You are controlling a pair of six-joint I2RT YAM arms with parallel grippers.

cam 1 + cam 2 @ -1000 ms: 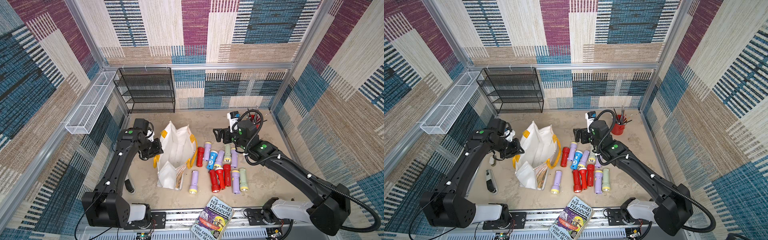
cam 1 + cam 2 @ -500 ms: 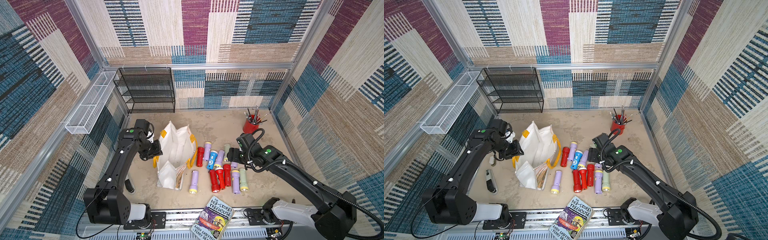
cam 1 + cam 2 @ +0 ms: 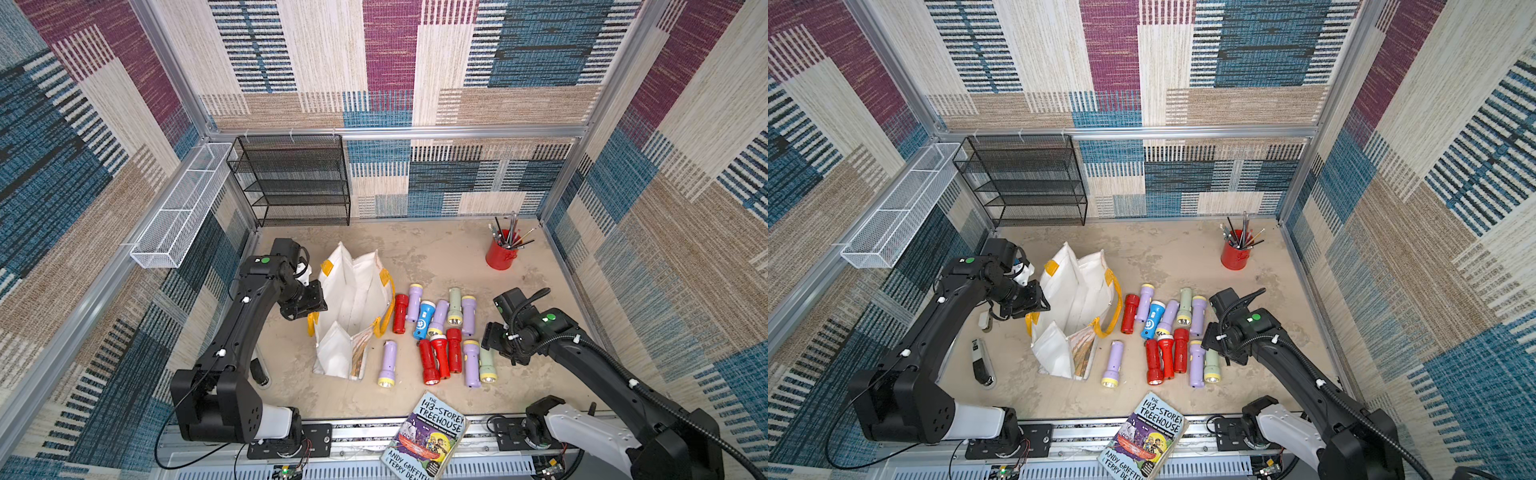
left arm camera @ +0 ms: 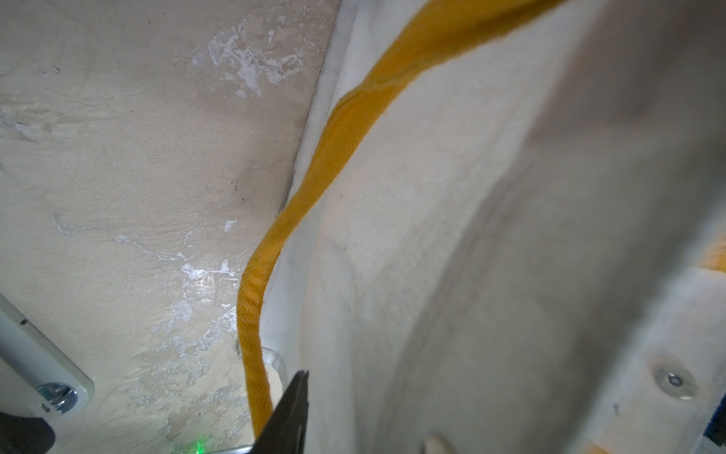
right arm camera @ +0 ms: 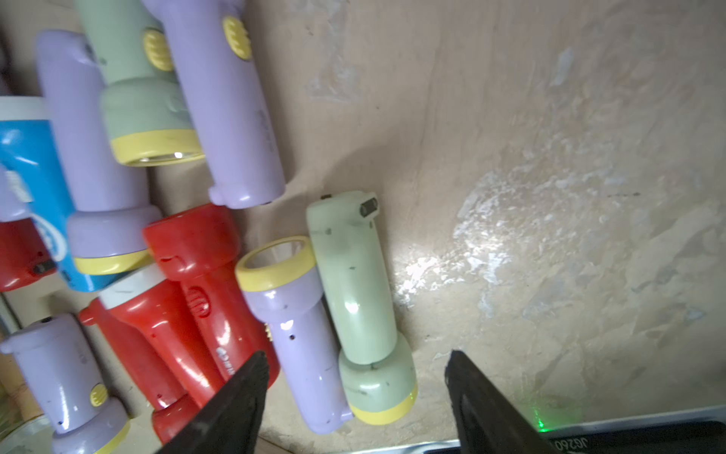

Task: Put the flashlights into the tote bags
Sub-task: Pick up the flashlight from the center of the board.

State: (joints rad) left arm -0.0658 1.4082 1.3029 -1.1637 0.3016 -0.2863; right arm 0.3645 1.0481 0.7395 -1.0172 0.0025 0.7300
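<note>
Right gripper (image 5: 355, 353) hangs with jaws apart over the pale green flashlight (image 5: 353, 283), the rightmost of the flashlights (image 3: 454, 349) lying right of the tote bag (image 3: 353, 291). This is judged a pick approach. Left gripper (image 3: 311, 307) sits at the bag's left rim beside the yellow handle (image 4: 314, 177), presumably steadying the mouth. Whether it grips cannot be told.

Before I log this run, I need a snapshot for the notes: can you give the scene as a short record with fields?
Tote bag: white fabric, yellow handles, standing open on the table.
Flashlights: twelve lying on the table beside the bag; none seen inside.
Left gripper: at the bag's rim by a yellow handle; grip unclear.
Right gripper: open, straddling a pale green flashlight and a lilac flashlight.
Bystanders: red cup of pencils, black mesh rack, book.
</note>
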